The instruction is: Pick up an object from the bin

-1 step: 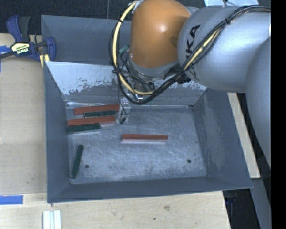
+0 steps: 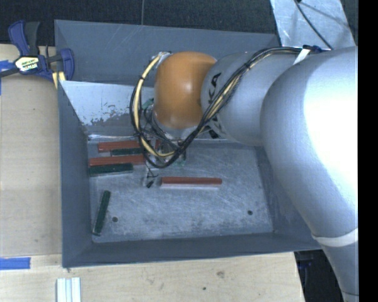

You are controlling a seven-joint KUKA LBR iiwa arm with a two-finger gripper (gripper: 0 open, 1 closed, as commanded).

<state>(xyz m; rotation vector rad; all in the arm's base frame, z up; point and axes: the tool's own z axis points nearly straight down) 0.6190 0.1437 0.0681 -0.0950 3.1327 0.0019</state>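
My gripper (image 2: pixel 152 176) reaches down in the middle of the bin, mostly hidden under the arm's wrist. Its tip is at the left end of a red-brown stick (image 2: pixel 190 182) that lies flat and level on the bin floor; whether they touch I cannot tell. Just to the left lie a longer red-brown stick (image 2: pixel 115 161) and a dark green stick (image 2: pixel 112 168) side by side. Above them rest another red-brown stick (image 2: pixel 113 146) and a dark green stick (image 2: pixel 127 151), partly under the wrist's cables.
A single dark green stick (image 2: pixel 101 212) lies nearly upright in the view at the bin's front left corner. The arm covers the bin's right and back parts. The bin's sloping walls rise on all sides.
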